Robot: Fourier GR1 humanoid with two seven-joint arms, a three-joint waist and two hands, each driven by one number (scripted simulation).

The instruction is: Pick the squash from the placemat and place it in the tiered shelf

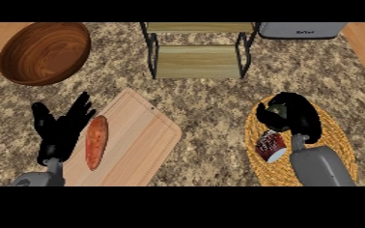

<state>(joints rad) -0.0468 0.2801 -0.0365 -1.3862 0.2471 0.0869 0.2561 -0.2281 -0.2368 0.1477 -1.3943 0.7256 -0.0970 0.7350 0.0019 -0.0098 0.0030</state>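
so the squash [276, 111] is seen as a dark green lump at about 4 o'clock in the head view, on the woven placemat [335, 125], and it's mostly hidden because the right hand [296, 116] is curled round it from above. it can't be told whether it's been lifted off the mat or is only being gripped where it sits. the worry that stands out: a red patterned cup [271, 147] is lying tipped just beside the wrist at 5 o'clock, practically touching the forearm, so it could easily get nudged or rolled off the mat when the arm is raised. nothing can be seen inside it from here. the tiered shelf [197, 60] is up at 12 o'clock, well apart from the mat, with black metal legs on both sides, and a leg or the edge of the upper board could get clipped if the squash is brought in too low. both wooden tiers look bare. a toaster [301, 30] is parked just right of the shelf at 1 o'clock, which narrows things a bit. the wooden bowl [44, 52] at 10 o'clock appears to hold nothing. the left hand [61, 125] is resting open, fingers up, at 8 o'clock beside a cutting board [139, 140] with a sweet potato [96, 142] on it.
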